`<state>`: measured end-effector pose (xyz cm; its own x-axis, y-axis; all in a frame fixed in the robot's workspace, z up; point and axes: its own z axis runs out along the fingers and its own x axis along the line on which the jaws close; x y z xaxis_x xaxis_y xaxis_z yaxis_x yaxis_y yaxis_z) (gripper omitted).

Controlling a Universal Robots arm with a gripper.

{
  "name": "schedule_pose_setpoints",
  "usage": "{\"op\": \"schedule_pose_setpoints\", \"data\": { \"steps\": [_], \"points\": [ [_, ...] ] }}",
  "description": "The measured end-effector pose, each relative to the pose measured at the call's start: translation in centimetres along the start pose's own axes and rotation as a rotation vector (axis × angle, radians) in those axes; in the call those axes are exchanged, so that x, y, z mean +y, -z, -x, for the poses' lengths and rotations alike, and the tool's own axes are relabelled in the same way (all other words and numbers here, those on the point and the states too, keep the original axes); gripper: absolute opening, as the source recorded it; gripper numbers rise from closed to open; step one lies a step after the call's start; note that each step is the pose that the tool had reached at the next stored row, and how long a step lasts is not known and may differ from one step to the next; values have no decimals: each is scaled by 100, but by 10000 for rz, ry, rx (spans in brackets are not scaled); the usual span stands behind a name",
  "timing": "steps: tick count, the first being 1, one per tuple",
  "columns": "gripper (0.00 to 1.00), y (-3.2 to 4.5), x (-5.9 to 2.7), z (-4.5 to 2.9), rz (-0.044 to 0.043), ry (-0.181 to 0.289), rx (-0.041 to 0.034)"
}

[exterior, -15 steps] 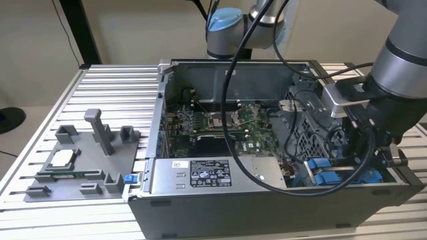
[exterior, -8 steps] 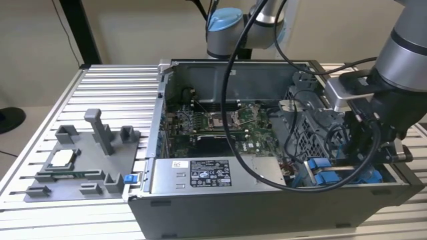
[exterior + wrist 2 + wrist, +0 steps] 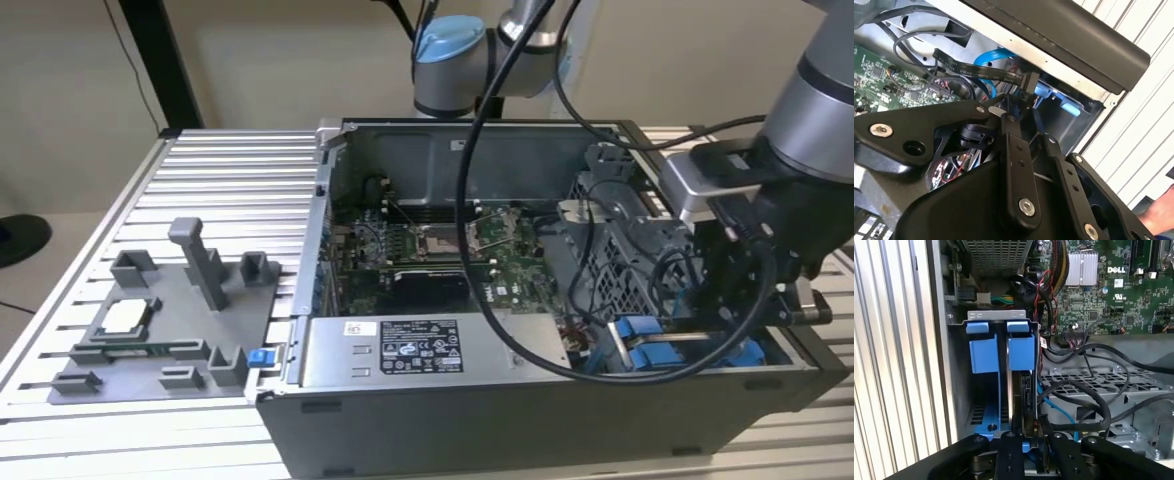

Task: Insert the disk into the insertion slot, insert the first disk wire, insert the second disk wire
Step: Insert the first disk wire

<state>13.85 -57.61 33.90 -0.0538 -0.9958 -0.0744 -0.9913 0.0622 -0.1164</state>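
In the exterior view, an open dark-grey metal computer case [image 3: 534, 420] lies on a ribbed aluminium table [image 3: 200, 190]. A grey plastic fixture tray [image 3: 147, 340] sits right beside it on the exterior view's left. The grey robot arm [image 3: 814, 110] reaches down into the near corner of the case on the exterior view's right, where bright blue plastic carrier frames [image 3: 641, 330] stand in the drive bay. The green motherboard [image 3: 427, 245] lies farther in, toward the exterior view's left.

In the second wrist view, the black gripper [image 3: 1003, 107] has its fingertips drawn almost together. They appear to pinch a black plastic wire plug [image 3: 1026, 82] at the end of a flat black cable [image 3: 974, 70]. Blue carrier plastic shows just beyond the plug.

In the first wrist view, the disk [image 3: 1021, 352], clipped in its blue frame, stands on edge, already seated in the metal insertion slot [image 3: 996, 315]. A second blue carrier [image 3: 984, 347] stands just beside it. The gripper [image 3: 1029, 442] lies in line with the disk's thin edge, and the disk's long axis runs straight away from the gripper into the bay. I judge that the plug must travel along that axis to meet the disk's dark exposed end [image 3: 1025, 390]. Room is tight. The case wall closes one side, and loops of round black cable [image 3: 1094, 405] and a light-blue cable [image 3: 1056, 407] crowd the other, near enough to snag.
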Motion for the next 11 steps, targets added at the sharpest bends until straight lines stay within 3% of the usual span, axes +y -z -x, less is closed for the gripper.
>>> {"op": "schedule_pose_setpoints", "data": {
  "steps": [5,11],
  "points": [
    [100,-17,-17,4,446,-30,28],
    [100,-20,-26,5,458,-43,-90]
  ]
}}
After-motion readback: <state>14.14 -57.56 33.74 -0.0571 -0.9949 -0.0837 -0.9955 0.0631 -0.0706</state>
